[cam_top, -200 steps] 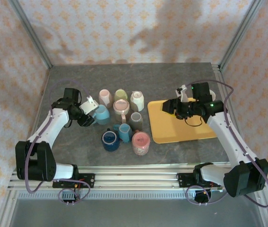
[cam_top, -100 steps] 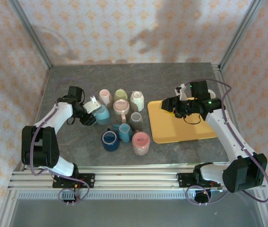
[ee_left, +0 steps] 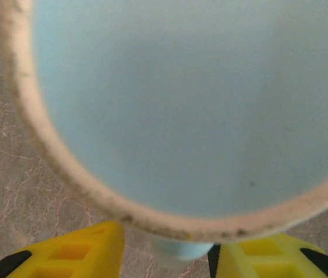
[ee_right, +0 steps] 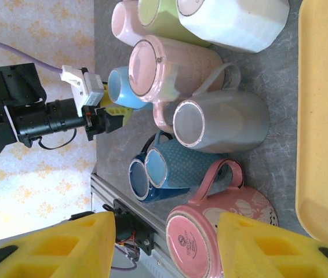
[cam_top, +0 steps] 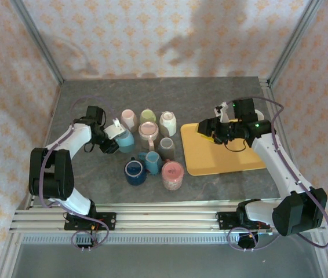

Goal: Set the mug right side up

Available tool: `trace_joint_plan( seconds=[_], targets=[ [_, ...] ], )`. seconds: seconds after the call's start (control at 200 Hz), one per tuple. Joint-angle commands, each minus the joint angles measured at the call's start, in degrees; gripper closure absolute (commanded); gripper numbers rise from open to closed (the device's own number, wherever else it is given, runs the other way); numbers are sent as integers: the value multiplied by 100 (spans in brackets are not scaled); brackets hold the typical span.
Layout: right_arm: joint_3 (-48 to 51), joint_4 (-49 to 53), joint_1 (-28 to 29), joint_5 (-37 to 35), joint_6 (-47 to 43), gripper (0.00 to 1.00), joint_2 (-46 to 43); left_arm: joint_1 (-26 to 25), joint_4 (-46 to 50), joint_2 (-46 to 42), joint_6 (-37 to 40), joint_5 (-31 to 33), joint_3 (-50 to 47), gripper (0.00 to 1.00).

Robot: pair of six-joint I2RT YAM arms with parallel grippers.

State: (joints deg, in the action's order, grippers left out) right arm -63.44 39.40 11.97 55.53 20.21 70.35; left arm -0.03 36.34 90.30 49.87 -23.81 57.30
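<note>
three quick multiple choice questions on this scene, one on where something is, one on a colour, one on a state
1. The tray lies on which side of the mugs?
A) the robot's left
B) the robot's right
C) beneath them

2. The mug at the left pincer is:
A) light blue
B) green
C) white

3. The right pincer is:
A) shut on a pink mug
B) shut on the tray's rim
C) open, holding nothing

Answers:
1 B: the top view shows the yellow tray to the right of the cluster.
2 A: the left wrist view shows its light blue body.
3 C: its fingers stand apart with nothing gripped.
</note>
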Motion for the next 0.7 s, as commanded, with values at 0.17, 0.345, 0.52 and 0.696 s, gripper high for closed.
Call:
trace_joint_plan(
  seconds=[0.17, 0.345, 0.52, 0.696],
  targets=[
    [-304, -109, 27, -13, 27, 51, -54, -175, -12, 205, 208, 16, 185, 62],
    [-379, -47, 30, -31, -20, 51, -64, -197, 111, 303, 287, 14, 272, 78],
    [-397, 1, 30, -51, -62, 51, -70, -208, 147, 251, 277, -80, 298, 89],
    [-420, 39, 25, -95, -116, 51, -109, -208, 134, 53, 178, -177, 236, 98]
  ],
)
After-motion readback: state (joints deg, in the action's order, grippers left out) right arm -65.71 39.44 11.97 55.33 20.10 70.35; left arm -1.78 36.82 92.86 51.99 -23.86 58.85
